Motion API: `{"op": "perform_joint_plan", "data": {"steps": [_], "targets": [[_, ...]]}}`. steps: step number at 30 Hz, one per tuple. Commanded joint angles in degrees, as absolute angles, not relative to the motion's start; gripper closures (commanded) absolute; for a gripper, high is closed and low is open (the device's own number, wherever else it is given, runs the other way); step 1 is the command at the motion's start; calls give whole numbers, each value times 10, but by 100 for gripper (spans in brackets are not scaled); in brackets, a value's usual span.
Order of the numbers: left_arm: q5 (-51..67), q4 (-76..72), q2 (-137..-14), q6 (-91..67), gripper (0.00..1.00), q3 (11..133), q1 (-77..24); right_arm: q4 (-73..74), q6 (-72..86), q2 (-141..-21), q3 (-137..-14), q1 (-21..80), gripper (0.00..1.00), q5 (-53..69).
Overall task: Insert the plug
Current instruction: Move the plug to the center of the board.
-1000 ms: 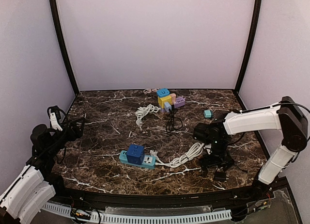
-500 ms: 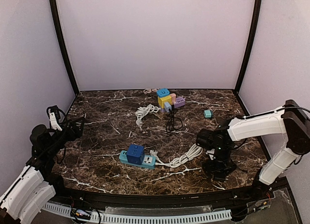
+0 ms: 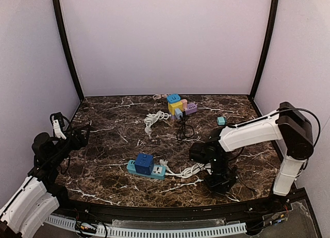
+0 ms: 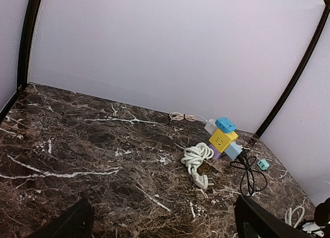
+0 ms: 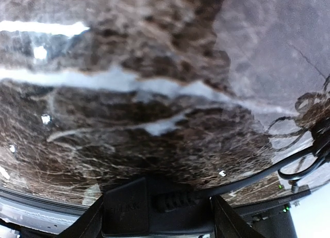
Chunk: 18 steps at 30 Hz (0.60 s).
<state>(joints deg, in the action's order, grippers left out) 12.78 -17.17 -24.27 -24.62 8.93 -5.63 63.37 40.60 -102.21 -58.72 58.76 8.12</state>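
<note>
A black plug (image 5: 154, 209) with a ribbed strain relief and a black cable (image 5: 268, 171) lies low between my right gripper's fingers. The right gripper (image 5: 157, 217) is closing on it, one finger on each side, just above the marble near the table's front edge. From above, that right gripper (image 3: 220, 182) points down, right of the teal power strip (image 3: 154, 171) that carries a dark blue socket cube (image 3: 144, 162). The strip's white cable (image 3: 193, 169) runs toward the gripper. My left gripper (image 3: 82, 132) hovers open at the far left with nothing between its fingers (image 4: 77, 220).
At the back stand stacked coloured socket cubes (image 3: 179, 106), with a coiled white cord (image 3: 154, 118) and a looped black cord (image 3: 184, 130) in front of them. A small teal adapter (image 3: 220, 121) lies at the right. The table's front rail (image 3: 170, 209) runs just in front of the right gripper.
My right arm dropped to the black plug near the front edge and shifted left. Its jaws narrowed from wide open onto the plug. The left arm has not moved.
</note>
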Motion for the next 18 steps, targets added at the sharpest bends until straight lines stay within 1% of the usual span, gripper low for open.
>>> {"op": "perform_joint_plan", "data": {"steps": [1,3,7,10,11,16,18], "targets": [[133,-185,-234,-249,4,80,-53,558,409,-1115,-637,589,41,-30],[133,-185,-232,-248,4,81,-53,563,402,-1143,-672,576,44,-54],[133,-183,-230,-246,4,81,-53,566,398,-1177,-721,548,46,-85],[134,-183,-229,-245,4,81,-53,549,397,-1170,-736,528,46,-91],[134,-183,-229,-245,4,81,-53,536,393,-1163,-736,523,45,-86],[136,-183,-230,-246,4,81,-53,448,376,-1118,-706,500,26,-32],[136,-183,-231,-245,5,81,-53,427,374,-1104,-691,493,11,-15]]}}
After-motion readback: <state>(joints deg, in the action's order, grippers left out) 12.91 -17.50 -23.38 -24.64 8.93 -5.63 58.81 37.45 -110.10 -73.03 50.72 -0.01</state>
